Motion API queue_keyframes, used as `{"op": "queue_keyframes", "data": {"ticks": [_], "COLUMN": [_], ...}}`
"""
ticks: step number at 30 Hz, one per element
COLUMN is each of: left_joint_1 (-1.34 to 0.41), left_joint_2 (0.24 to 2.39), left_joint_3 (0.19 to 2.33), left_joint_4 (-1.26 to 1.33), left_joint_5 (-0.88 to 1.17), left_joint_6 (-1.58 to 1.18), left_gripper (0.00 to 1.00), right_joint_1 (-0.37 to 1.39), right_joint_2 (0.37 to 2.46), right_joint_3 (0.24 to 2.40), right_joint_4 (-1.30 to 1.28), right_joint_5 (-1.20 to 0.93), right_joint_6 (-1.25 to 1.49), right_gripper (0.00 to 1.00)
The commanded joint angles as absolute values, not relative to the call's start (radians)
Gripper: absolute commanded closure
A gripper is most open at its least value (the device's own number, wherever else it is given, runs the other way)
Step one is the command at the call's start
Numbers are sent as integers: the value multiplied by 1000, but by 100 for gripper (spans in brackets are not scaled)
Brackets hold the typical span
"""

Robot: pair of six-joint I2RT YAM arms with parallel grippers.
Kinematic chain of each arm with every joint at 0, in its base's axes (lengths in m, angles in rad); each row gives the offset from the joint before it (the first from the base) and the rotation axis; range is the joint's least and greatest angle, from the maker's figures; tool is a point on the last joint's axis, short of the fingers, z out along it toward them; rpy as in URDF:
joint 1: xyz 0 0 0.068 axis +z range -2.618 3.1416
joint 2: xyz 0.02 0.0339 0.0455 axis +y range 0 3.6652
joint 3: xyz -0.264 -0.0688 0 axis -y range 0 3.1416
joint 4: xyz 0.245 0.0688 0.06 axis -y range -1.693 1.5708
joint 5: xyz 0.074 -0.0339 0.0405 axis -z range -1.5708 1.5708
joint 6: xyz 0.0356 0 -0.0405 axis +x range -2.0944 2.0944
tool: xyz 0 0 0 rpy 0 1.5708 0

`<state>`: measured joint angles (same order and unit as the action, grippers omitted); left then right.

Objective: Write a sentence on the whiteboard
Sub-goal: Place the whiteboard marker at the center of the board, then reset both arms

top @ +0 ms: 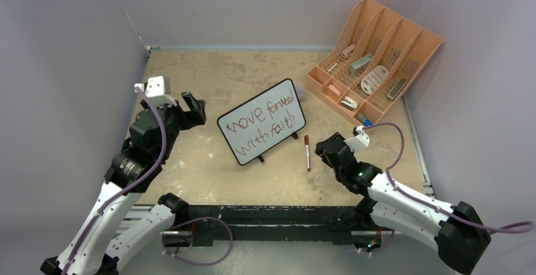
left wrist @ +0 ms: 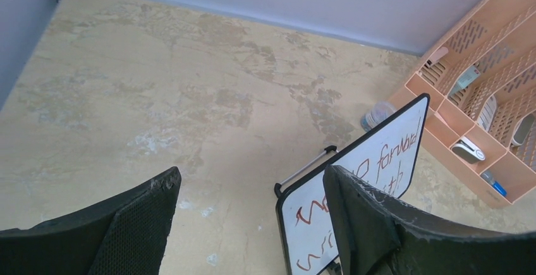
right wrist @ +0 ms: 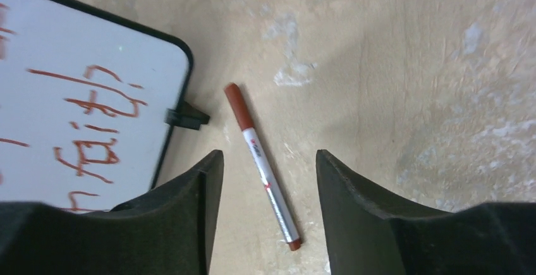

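1. Top view: the whiteboard stands mid-table, propped on its feet, with red handwriting on it. A red marker lies just beside its right edge, and an organizer sits in the far right corner.
2. Left wrist: the left gripper has its fingers spread wide and holds nothing.
3. Right wrist: the right gripper has its fingers apart, with the marker lying loose on the table between them.

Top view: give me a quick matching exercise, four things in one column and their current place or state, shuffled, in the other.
1. whiteboard
2. marker
3. desk organizer
4. left fingers

A. in the far right corner of the table
B. spread apart, nothing between them
C. lying flat just right of the board
D. propped on its feet, red writing on it

Pairs: 1-D, 2-C, 3-A, 4-B.
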<state>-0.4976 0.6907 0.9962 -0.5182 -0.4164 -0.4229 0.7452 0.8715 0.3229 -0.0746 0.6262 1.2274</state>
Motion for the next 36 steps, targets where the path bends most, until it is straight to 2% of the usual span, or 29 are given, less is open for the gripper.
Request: {"op": "queue_keyframes", "data": {"ticks": [1, 3, 6, 11, 14, 23, 36], "left_joint_1": [-492, -492, -492, -492, -492, -492, -492], "left_joint_2": [637, 609, 568, 501, 449, 334, 281], "left_joint_3": [994, 992, 987, 957, 930, 872, 910], "left_joint_4": [-515, -501, -479, -448, -424, -373, -409], "left_joint_5": [-452, -452, -459, -502, -555, -648, -718], "left_joint_6": [-335, -299, -262, -215, -182, -159, -203], "left_gripper": [18, 16, 14, 13, 12, 11, 9], "right_joint_1": [745, 744, 744, 744, 744, 745, 745], "right_joint_2": [778, 734, 694, 626, 564, 401, 377], "right_joint_3": [477, 543, 601, 638, 638, 586, 562], "right_joint_4": [-166, -161, -102, 72, 189, 453, 548], "right_joint_5": [779, 857, 971, 1115, 1139, 1135, 1128], "right_joint_6": [1110, 990, 796, 468, 301, -44, -105], "right_gripper": [37, 27, 17, 5, 1, 1, 1]}}
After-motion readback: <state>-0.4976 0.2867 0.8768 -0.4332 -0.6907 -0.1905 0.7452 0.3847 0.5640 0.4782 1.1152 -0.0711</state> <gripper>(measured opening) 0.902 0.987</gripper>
